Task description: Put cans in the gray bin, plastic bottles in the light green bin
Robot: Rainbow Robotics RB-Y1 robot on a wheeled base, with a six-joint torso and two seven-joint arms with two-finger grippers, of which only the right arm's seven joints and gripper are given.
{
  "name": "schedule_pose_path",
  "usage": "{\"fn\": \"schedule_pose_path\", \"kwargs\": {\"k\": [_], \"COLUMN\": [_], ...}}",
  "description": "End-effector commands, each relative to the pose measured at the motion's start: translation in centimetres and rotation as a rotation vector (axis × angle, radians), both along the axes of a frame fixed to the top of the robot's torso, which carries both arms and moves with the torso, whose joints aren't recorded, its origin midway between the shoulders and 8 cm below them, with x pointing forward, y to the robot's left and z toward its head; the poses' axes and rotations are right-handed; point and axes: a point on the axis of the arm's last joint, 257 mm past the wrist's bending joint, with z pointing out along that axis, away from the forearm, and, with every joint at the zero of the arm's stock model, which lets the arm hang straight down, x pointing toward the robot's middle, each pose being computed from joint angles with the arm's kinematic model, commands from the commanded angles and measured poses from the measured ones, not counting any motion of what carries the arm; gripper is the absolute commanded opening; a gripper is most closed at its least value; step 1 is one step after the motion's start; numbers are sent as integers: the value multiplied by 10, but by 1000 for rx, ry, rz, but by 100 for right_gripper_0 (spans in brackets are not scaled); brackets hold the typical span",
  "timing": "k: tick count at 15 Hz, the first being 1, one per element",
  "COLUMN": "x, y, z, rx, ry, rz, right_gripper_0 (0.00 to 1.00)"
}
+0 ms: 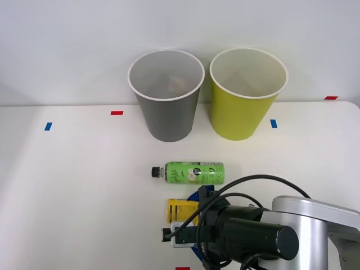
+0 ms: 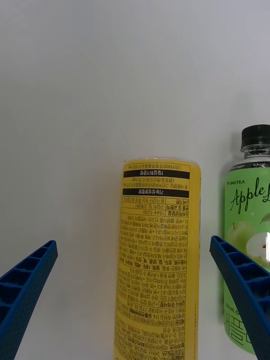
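Two bins at the back of the table [image 1: 67,185]: gray bin [image 1: 167,115] and light green bin [image 1: 242,112] side by side. Two bottles lying flat: green-label bottle [image 1: 191,172] and yellow-label bottle [image 2: 157,264]. The right gripper [image 2: 135,298] is spread wide, empty, straddling the yellow one, whose near end is cut off.

The right arm enters the front view at the lower right of the frame, a silver-grey link ending in a black cylindrical wrist that points toward the left, with black cables looping over it. The right gripper [image 1: 198,216] sits at the lower centre. In the right wrist view its two blue ribbed fingers [image 2: 25,292] stand spread wide apart at the bottom corners.
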Motion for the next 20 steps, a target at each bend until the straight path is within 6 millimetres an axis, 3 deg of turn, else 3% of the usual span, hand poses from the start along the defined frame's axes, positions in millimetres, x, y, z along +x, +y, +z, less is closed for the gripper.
{"fn": "schedule_pose_path", "kwargs": {"k": [1, 6, 20], "x": [-1, 19, 60], "y": [6, 23, 29], "z": [3, -8, -30], "rx": [13, 7, -53], "ry": [1, 10, -61], "rz": [4, -13, -67], "right_gripper_0": [94, 93, 93]}}
